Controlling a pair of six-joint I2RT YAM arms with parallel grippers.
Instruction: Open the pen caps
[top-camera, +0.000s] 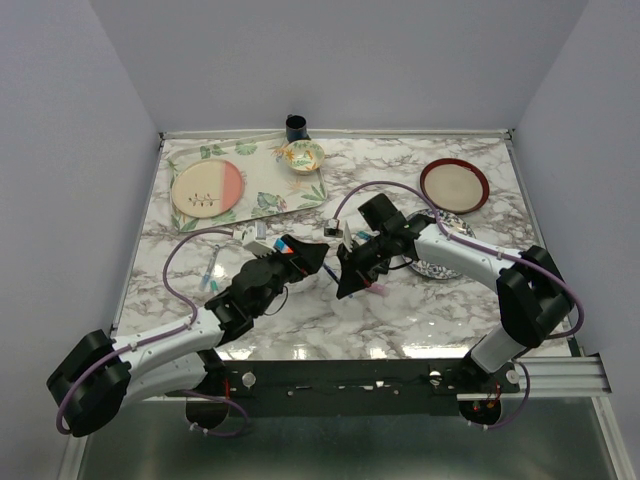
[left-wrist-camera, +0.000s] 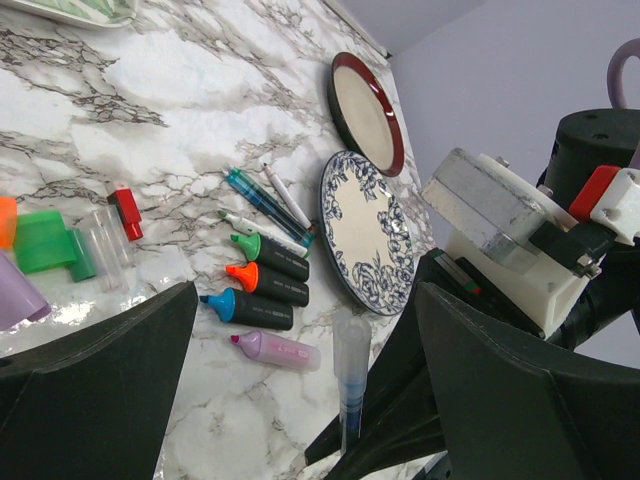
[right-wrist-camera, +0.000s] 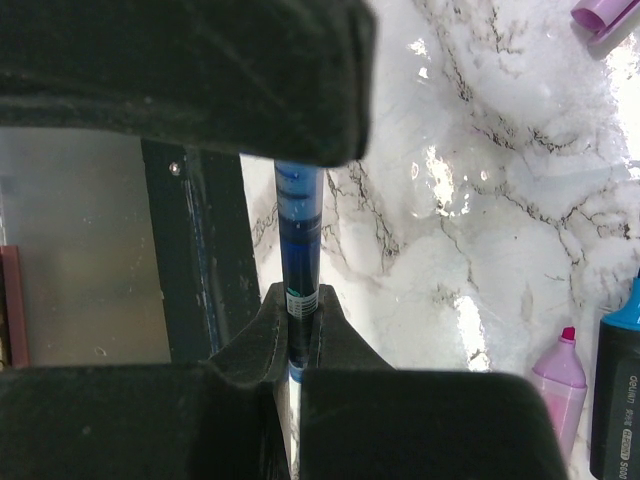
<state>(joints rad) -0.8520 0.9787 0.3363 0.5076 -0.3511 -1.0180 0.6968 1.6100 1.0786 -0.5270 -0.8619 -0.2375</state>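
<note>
Two grippers inspected: the left gripper (top-camera: 308, 258) stands fully spread (the blue pen's end between its fingers); the right gripper (right-wrist-camera: 300, 335) is clamped on a thin blue pen (right-wrist-camera: 298, 215). Highlighters sit uncapped, centre of left wrist view; coloured pen caps lie loose far left.

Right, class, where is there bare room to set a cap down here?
Free: the marble between the tray and the red-rimmed plate, and the near strip between the arm bases. Crowded: the middle, where the left gripper and right gripper meet over the highlighters beside the blue floral plate.
</note>
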